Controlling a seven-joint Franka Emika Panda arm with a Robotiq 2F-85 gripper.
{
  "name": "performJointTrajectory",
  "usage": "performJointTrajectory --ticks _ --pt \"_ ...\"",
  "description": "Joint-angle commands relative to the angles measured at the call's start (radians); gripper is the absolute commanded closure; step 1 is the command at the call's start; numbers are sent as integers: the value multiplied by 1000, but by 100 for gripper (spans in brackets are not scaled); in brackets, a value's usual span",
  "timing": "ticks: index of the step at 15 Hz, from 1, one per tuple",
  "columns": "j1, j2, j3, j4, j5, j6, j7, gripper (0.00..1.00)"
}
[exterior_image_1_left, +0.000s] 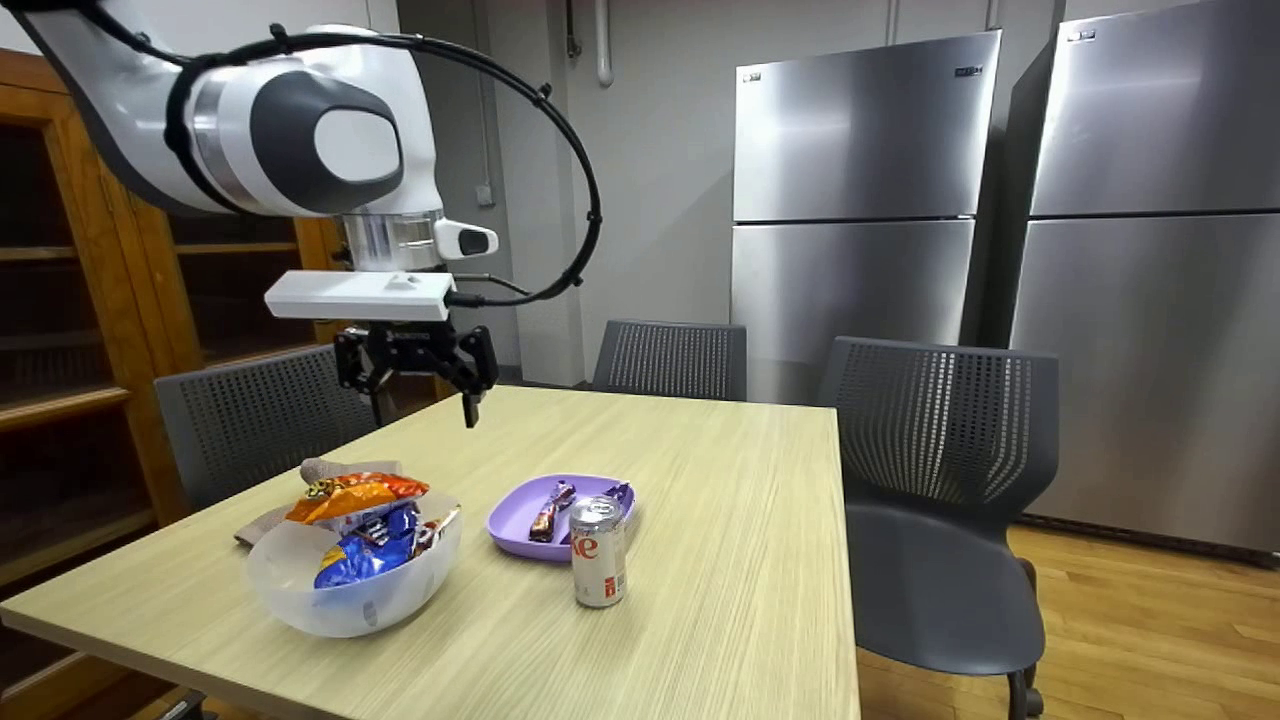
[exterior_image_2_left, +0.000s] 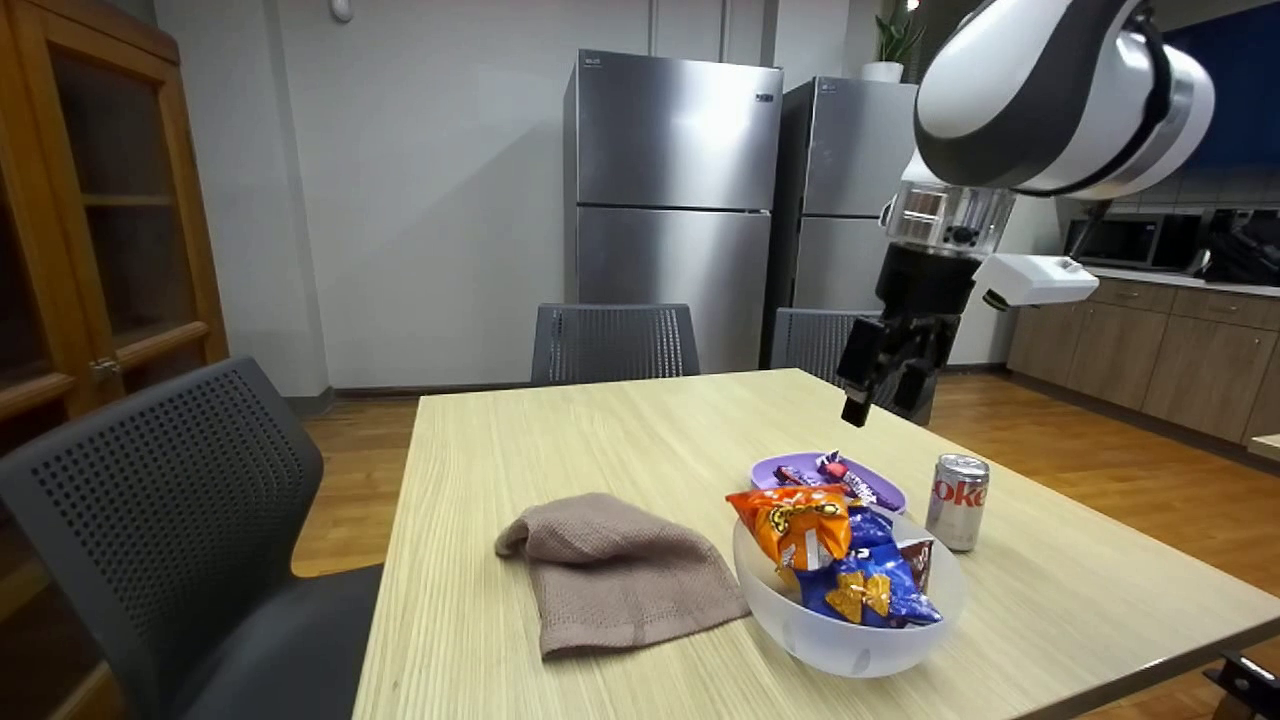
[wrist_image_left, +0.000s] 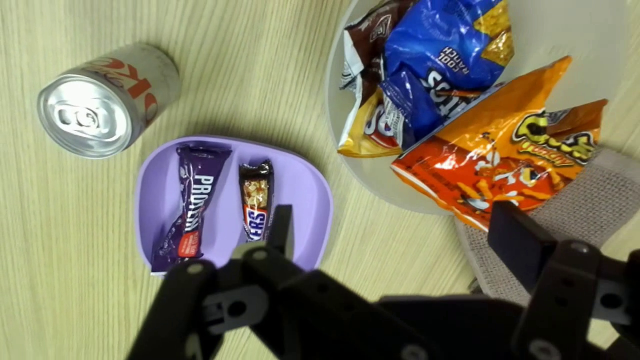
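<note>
Soda can (wrist_image_left: 107, 100), one: silver, red lettering, standing upright at the far left of my wrist view, on the pale wood-grain table (wrist_image_left: 50, 225).

Lilac plate (wrist_image_left: 302, 192), one: shallow, corners rounded, just right of the can.

Protein bar (wrist_image_left: 192, 210), one: purple wrapper, left part of the plate, lower end reaching over the rim.

Snickers bar (wrist_image_left: 256, 197), one: on the plate, right of the protein bar; I have its lower end hidden behind a finger.

Gripper (wrist_image_left: 392, 217), one, mine: fingers spread wide apart, hanging well above the table in both exterior views; its nearer finger overlaps the plate from my wrist camera.

Translucent bowl (wrist_image_left: 565, 30), one: containing a brown packet (wrist_image_left: 372, 40), a mostly covered yellow packet (wrist_image_left: 367, 125), a blue Doritos bag (wrist_image_left: 440, 45) and, topmost, lapping over the rim, an orange Cheetos bag (wrist_image_left: 500, 165).

Woven cloth (wrist_image_left: 605, 195), one: taupe, far right, beside the bowl.
</note>
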Motion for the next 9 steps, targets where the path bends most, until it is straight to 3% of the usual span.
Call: performJointTrajectory --ticks 1,5,6,9 --pt "55 -127 -36 -50 6 -94 -4 0" --pt "85 -179 -57 -68 0 -143 5 0" --pt "84 -116 -59 -35 -11 -107 9 0" --pt "91 -135 -66 -48 -11 -116 9 0"
